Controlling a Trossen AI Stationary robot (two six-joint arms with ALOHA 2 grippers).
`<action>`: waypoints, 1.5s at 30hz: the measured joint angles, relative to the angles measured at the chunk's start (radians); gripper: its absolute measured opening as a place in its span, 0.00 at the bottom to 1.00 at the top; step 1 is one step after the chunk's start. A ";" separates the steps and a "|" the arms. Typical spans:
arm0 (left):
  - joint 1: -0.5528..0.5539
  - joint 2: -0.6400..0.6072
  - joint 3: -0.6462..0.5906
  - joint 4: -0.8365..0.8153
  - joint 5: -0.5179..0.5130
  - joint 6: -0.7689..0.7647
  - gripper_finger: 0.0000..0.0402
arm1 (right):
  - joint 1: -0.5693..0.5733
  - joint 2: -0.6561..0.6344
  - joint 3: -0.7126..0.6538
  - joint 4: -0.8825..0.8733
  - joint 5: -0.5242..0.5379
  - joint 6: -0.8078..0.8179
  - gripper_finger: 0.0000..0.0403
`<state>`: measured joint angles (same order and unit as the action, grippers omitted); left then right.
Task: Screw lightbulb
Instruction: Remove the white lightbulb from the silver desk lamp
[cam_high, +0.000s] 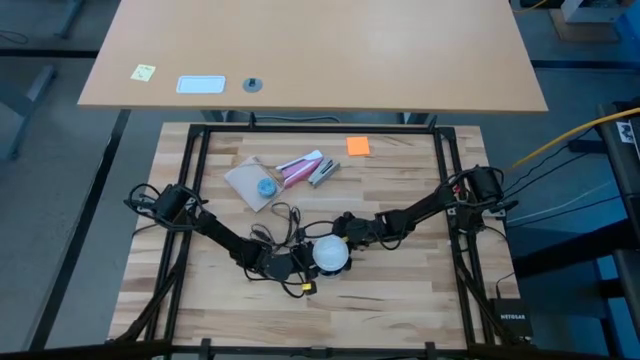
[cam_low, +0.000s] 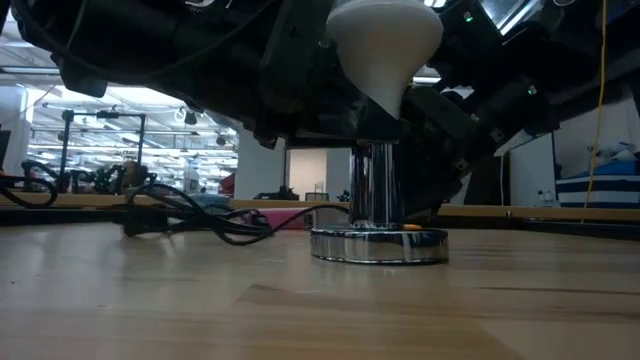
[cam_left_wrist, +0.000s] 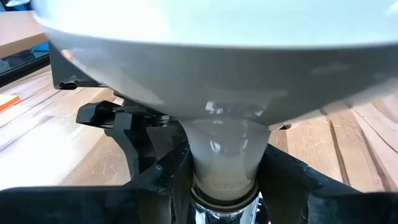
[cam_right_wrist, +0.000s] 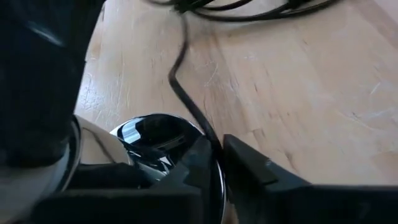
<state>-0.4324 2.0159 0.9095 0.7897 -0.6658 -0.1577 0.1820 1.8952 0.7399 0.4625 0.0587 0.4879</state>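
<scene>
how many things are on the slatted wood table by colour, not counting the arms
white: 1, lightbulb
silver: 2, socket stand, small silvery item
orange: 1, sticky note
pink and white: 1, tube
tan with a blue disc: 1, packet
black: 1, cord
total: 7

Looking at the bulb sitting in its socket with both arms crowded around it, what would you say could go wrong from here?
1. The lightbulb stands on a tall, narrow chrome socket; sideways force from the right gripper might tip it, though the left gripper clamps the stem.
2. Both grippers meet at the same spot, so they could collide.
3. The black cord loops right beside the arms and could snag.
</scene>
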 joint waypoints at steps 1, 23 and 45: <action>0.000 0.000 0.000 0.000 -0.006 0.000 0.35 | 0.000 0.000 0.000 0.000 -0.001 -0.001 0.10; -0.013 0.002 0.002 -0.025 -0.125 -0.030 0.35 | -0.006 -0.075 -0.002 -0.240 0.124 -0.013 0.01; 0.048 0.002 0.000 -0.024 -0.206 -0.075 0.35 | 0.178 -0.169 0.016 -0.354 0.111 0.229 0.03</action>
<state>-0.3844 2.0174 0.9099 0.7662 -0.8720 -0.2331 0.3600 1.7263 0.7563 0.1081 0.1693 0.7166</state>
